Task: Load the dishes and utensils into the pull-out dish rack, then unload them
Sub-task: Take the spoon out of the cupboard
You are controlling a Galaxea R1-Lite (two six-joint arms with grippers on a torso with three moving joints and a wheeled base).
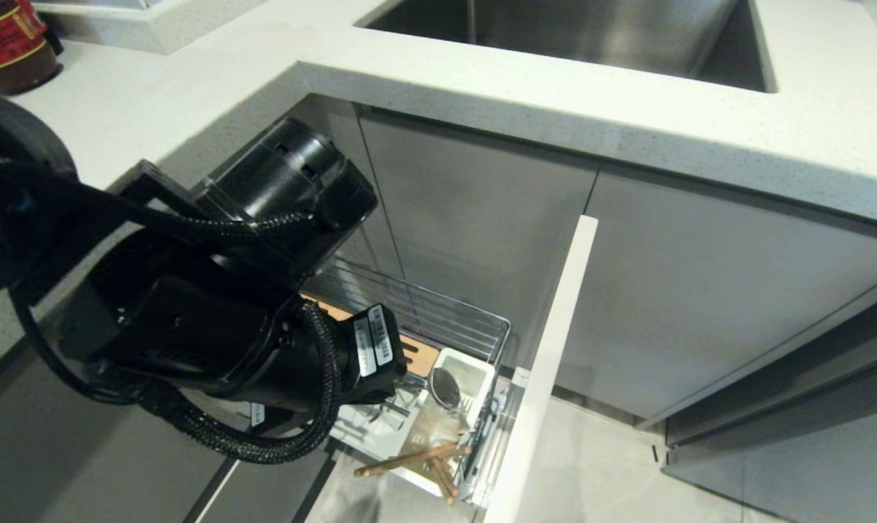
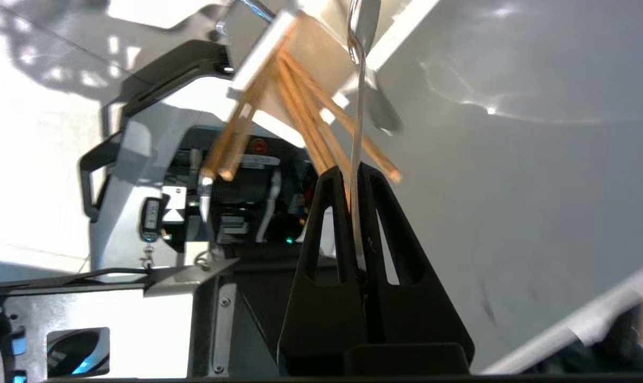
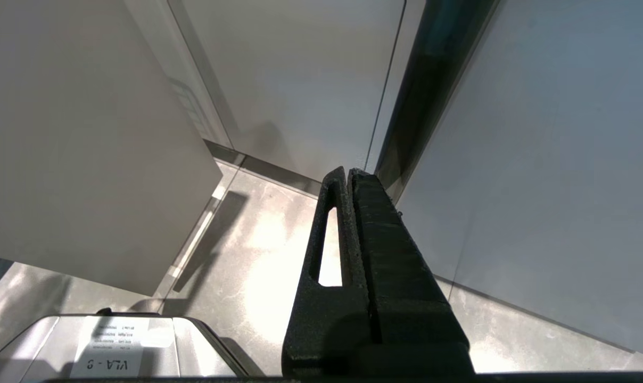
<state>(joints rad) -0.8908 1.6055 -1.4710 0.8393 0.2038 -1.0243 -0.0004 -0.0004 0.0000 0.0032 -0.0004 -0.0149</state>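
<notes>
A kitchen corner: a white countertop (image 1: 555, 109) with a sink is overhanging the pulled-out rack (image 1: 438, 319).

Head view: the left arm is hanging over the rack; the spoon (image 1: 444, 388) is held over the white cup (image 1: 475, 374), and the chopsticks (image 1: 417, 459) are leaning out of it. Left wrist view: the left end effector (image 2: 353, 173) is clamping the spoon's slim silver handle, probably lifting it out to unload; the next move calls for a straight pull clear of the chopsticks. Right wrist view: the right end effector (image 3: 348, 173) is hanging closed and empty above the floor.
</notes>
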